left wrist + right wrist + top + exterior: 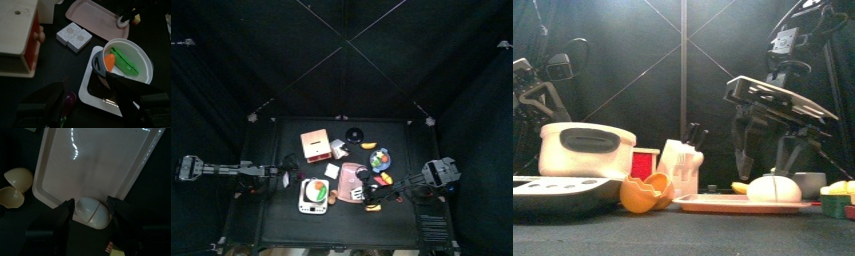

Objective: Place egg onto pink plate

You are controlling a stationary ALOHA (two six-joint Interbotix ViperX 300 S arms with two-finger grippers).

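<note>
1. The egg (93, 212) sits directly between the two black jaws of the right gripper (93, 217), one jaw on each flank; the jaws stand close against its sides, so the gripper looks clamped on it.
2. In the right wrist view the egg overlaps the near short edge of the pink plate (93, 168), at the plate's rim rather than its middle.
3. In the front view the egg (774, 187) shows as a pale dome on the right part of the plate (714, 205), with the right gripper (775, 165) hanging straight down over it; whether the egg's underside actually touches the plate I cannot tell.
4. The egg is white with a faint seam across its shell. Its long axis appears to run slantwise between the jaws, roughly across the plate's width, but which end is the pointed one I cannot tell.
5. The plate's long axis runs away from the right gripper, and its surface beyond the egg is bare and glossy.
6. Two cream-coloured shell halves (15, 187) lie on the black table just beside the plate's long edge.
7. The left gripper (87, 107) hovers apart from the plate, over a white tray (100, 95) holding a bowl with an orange carrot (109, 61) and green pieces; its jaws are spread and grip nothing.
</note>
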